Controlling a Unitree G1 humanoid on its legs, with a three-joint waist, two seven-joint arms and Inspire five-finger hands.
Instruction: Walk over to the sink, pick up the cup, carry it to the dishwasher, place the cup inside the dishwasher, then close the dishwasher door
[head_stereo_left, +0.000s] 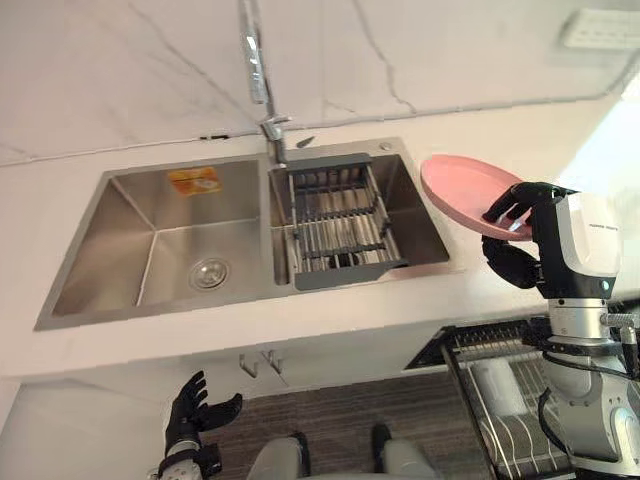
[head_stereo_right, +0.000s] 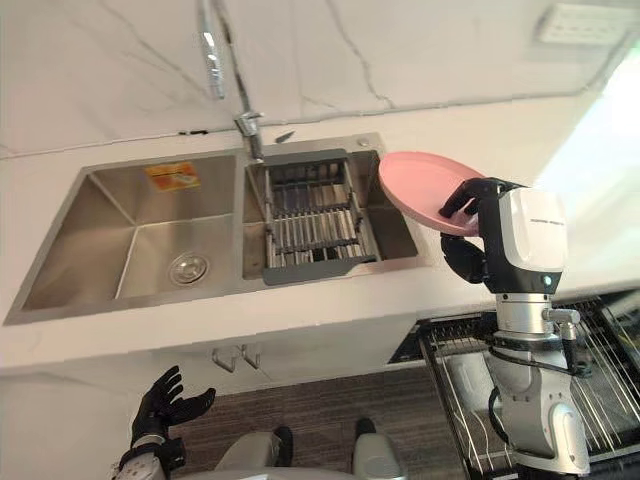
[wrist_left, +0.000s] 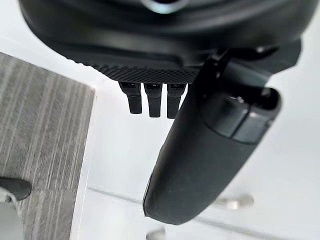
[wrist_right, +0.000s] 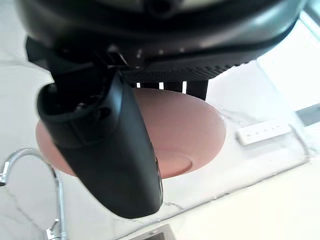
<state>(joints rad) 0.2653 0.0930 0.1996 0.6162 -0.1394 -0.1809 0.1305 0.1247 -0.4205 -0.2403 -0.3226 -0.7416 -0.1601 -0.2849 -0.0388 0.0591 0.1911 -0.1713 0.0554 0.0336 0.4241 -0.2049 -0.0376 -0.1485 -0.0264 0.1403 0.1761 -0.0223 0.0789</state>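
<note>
A white cup lies in the dishwasher rack; what my right hand (head_stereo_left: 517, 206) carries is a pink plate (head_stereo_left: 455, 190). It is shut on the plate's right rim, thumb (wrist_right: 115, 150) across one face and fingers behind the other (wrist_right: 200, 130). The plate hangs tilted above the counter, just right of the steel double sink (head_stereo_left: 120, 215). My left hand (head_stereo_left: 190, 405) hangs low before the cabinet front, open with fingers (wrist_left: 152, 102) spread and holding nothing. The pulled-out dishwasher rack (head_stereo_left: 500, 390) lies at the lower right, below the right arm.
A grey wire dish rack (head_stereo_left: 335, 225) spans the sink's right basin, and a tall faucet (head_stereo_left: 258, 70) rises behind it. Two cabinet handles (head_stereo_left: 262, 362) sit below the counter edge. A white socket strip (head_stereo_left: 600, 28) is on the marble wall.
</note>
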